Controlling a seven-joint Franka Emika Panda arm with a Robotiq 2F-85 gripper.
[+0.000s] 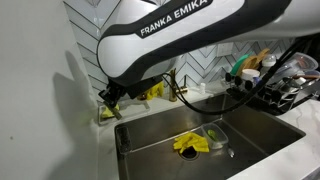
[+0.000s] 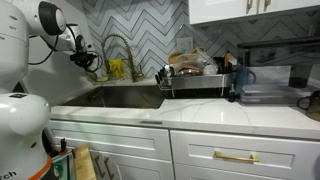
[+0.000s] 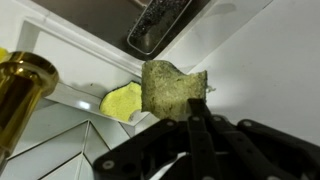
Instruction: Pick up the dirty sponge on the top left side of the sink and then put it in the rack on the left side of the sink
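Observation:
The dirty sponge (image 3: 172,88) is olive-brown and sits between the black fingers of my gripper (image 3: 190,112), which is shut on it. In an exterior view the gripper (image 1: 110,98) hangs over the white counter at the back left corner of the sink (image 1: 260,140), with the sponge (image 1: 105,113) held in it. The small steel-grey rack (image 3: 160,25) lies at the sink's edge at the top of the wrist view. It also shows on the sink's left wall (image 1: 123,140). In an exterior view the gripper (image 2: 85,60) is left of the faucet.
A brass-gold spring faucet (image 1: 176,88) stands close to the gripper. It also shows in the wrist view (image 3: 20,85), with a yellow item (image 3: 122,100) beside it. A yellow cloth (image 1: 190,144) and a green scrubber in a clear plastic container (image 1: 215,133) lie in the basin. A black dish rack (image 2: 195,75) stands beyond.

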